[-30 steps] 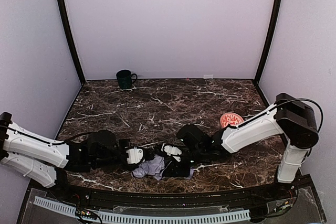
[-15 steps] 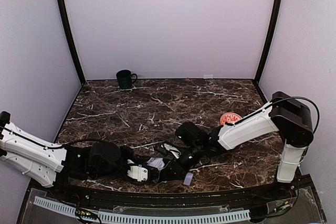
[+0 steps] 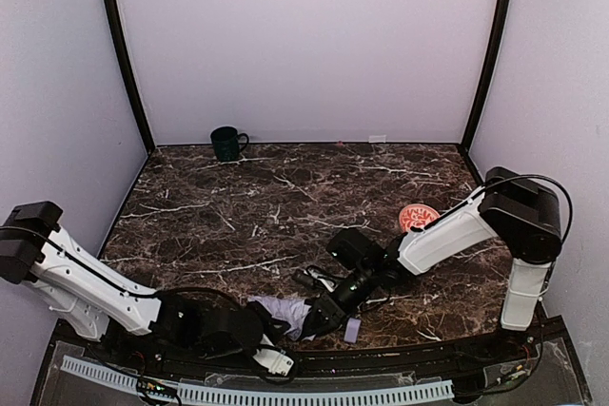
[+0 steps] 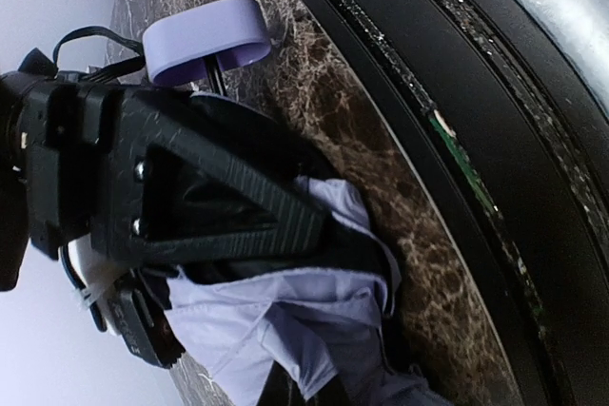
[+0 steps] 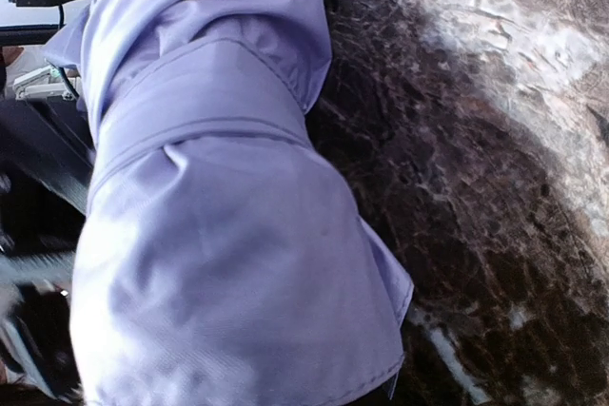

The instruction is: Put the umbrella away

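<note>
The umbrella [image 3: 283, 310] lies collapsed near the table's front edge, its pale lavender fabric bunched and its lavender handle [image 3: 352, 330] pointing to the right. In the left wrist view the fabric [image 4: 285, 320] fills the bottom, and the handle [image 4: 205, 37] is at the top. My right gripper [image 3: 321, 315] is shut across the umbrella between fabric and handle. Its black fingers [image 4: 219, 206] show in the left wrist view. The right wrist view is filled by fabric [image 5: 219, 235]. My left gripper [image 3: 279, 330] is at the fabric's near end, its fingers buried in bunched cloth.
A red-patterned bowl [image 3: 418, 216] sits on the marble just behind the right arm. A dark green mug [image 3: 226, 143] stands at the back left. The black front rail [image 4: 457, 92] runs just beside the umbrella. The left arm lies low along the front edge.
The left arm has swung down along the front edge, its gripper now at the umbrella's near side. The right gripper and the umbrella have shifted slightly toward the front, the handle turning to the right.
</note>
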